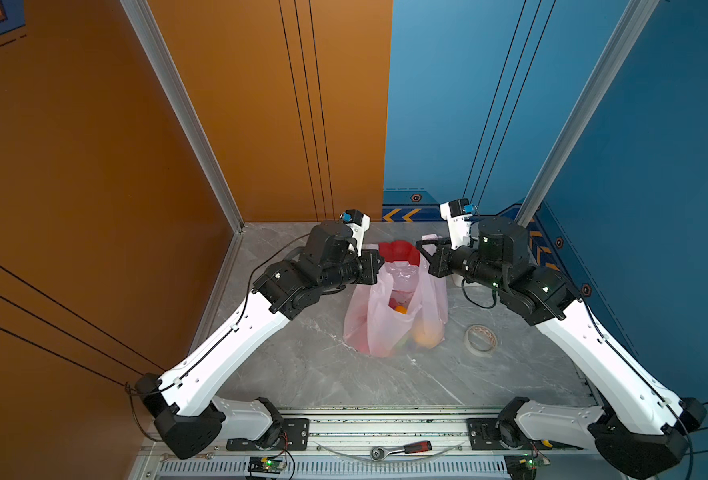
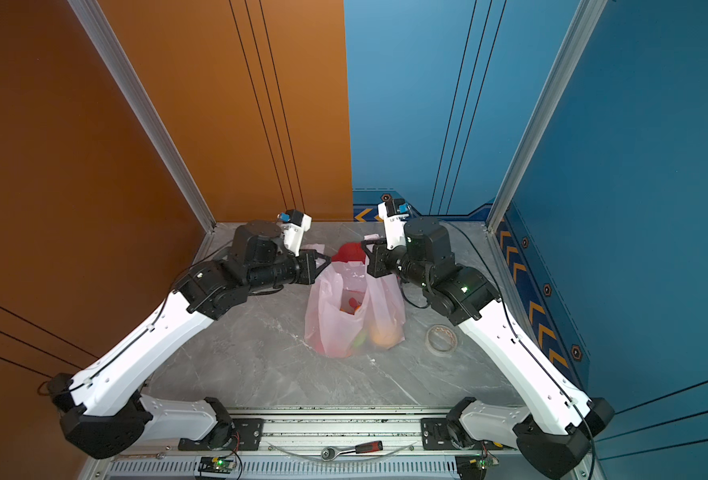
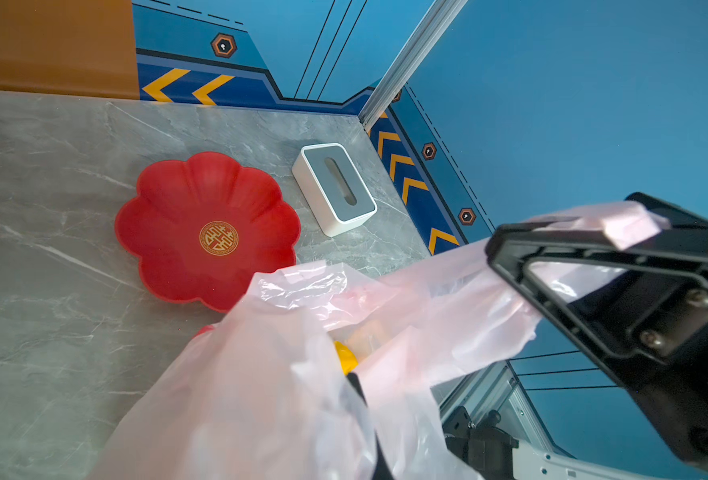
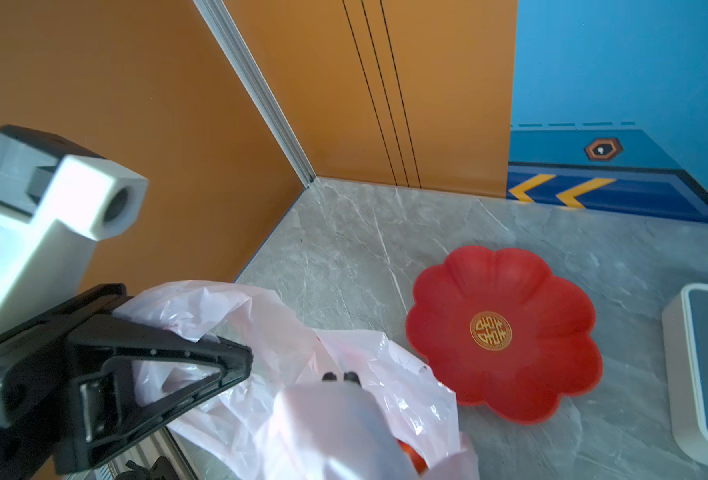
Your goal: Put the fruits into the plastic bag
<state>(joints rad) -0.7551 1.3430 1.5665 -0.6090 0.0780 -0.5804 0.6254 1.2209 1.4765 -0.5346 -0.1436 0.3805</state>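
Top views, hands: two. The left hand point(image 1: 380, 261) point(image 2: 327, 261) and the right hand point(image 1: 419, 246) point(image 2: 363, 246) face each other, each clamped on one handle of the plastic bag.
Top views, bag: one plastic bag point(image 1: 394, 328) point(image 2: 331, 328), pale pink and translucent, in the middle of the grey marbled table point(image 1: 302, 374) point(image 2: 261, 365). Its mouth is held up by the two handles. Whether its bottom rests on the table I cannot tell.
Top views, fruits: the fruits point(image 1: 400, 309) point(image 2: 381, 337) are inside the bag. An orange-yellow one and a red one show in the mouth; a large orange one and a green one show through the wall. The full count is hidden.
Top views, other things: one red dish point(image 1: 398, 249) point(image 2: 350, 250) behind the bag; one tape roll point(image 1: 481, 339) point(image 2: 441, 339) to the bag's right; one ratchet wrench point(image 1: 402, 449) point(image 2: 352, 449), red-handled, on the front rail.
Left wrist view, hand: the right hand point(image 3: 500, 249) is closed, with the pink handle pinched in it and bunched beyond.
Left wrist view, things: bag point(image 3: 261, 395) in front, one yellow fruit point(image 3: 344, 357) in its mouth; one dish point(image 3: 186, 199); one white tissue box point(image 3: 333, 189), grey-topped, just beside the dish.
Left wrist view, writing: one gold emblem point(image 3: 218, 237) at the dish's centre, a stylised character I cannot read.
Right wrist view, hands: the left hand point(image 4: 242, 359) is closed on the other handle. Two black fingertips point(image 4: 340, 377) of the right hand poke out of the bag film.
Right wrist view, things: one red fruit point(image 4: 412, 457) in the bag; dish point(image 4: 502, 282) with the same emblem point(image 4: 490, 332); tissue box point(image 4: 676, 374) at the edge.
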